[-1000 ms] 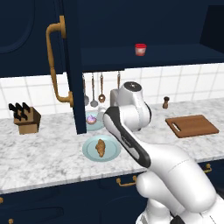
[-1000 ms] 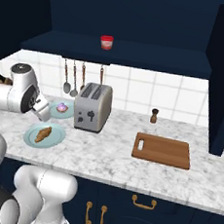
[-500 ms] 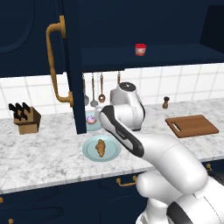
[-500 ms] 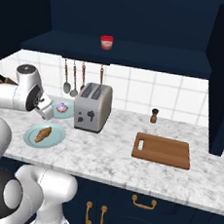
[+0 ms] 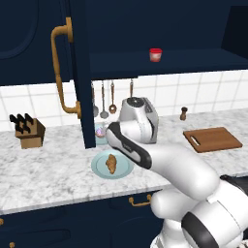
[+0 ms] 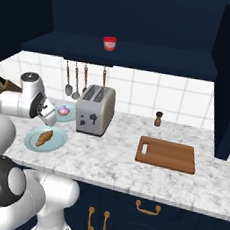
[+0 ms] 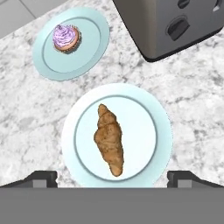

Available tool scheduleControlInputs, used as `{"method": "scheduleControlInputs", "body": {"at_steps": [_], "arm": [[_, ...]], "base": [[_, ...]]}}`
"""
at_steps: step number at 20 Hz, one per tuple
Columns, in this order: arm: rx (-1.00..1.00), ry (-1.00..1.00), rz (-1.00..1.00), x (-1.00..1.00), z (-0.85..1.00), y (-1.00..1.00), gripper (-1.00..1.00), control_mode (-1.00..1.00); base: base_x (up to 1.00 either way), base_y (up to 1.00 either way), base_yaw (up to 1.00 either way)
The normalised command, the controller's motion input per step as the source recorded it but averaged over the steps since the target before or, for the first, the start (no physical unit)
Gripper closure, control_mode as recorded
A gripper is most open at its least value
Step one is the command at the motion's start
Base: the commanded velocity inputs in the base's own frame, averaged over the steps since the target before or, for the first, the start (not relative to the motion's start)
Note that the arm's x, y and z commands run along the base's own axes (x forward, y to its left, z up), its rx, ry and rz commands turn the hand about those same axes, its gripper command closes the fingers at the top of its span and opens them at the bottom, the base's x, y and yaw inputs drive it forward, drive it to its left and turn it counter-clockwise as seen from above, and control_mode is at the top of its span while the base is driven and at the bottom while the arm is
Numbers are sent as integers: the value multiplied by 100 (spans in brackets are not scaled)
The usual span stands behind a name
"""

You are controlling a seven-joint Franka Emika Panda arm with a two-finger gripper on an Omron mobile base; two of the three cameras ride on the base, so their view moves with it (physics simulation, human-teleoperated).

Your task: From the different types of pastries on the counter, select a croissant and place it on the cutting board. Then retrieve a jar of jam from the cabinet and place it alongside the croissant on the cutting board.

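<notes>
Marbled white-and-grey counter point(image 7: 192, 109) was seen beneath the hand, with the croissant point(image 7: 109, 139) lying on a pale blue plate point(image 7: 144, 109) at the centre of the hand view. The frosted cupcake point(image 7: 66, 37) sat on a second plate at upper left. The gripper point(image 7: 112, 178) was held above with fingers wide apart, nothing gripped. The croissant pick was judged in hand; a descent and closure would be needed, then carriage to the cutting board point(image 6: 166, 154) at right.
</notes>
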Motion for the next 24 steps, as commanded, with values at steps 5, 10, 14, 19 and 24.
{"method": "scheduleControlInputs", "body": {"at_steps": [5, 10, 14, 19, 24], "arm": [[0, 0, 0, 21, -29, 0, -100, -100], [0, 0, 0, 14, -37, 3, -100, -100], [0, 0, 0, 9, -42, 9, -100, -100], [0, 0, 0, 5, -41, 16, -100, -100], [0, 0, 0, 10, -31, 12, -100, -100]], "base": [[0, 0, 0], [0, 0, 0], [0, 0, 0], [0, 0, 0], [0, 0, 0]]}}
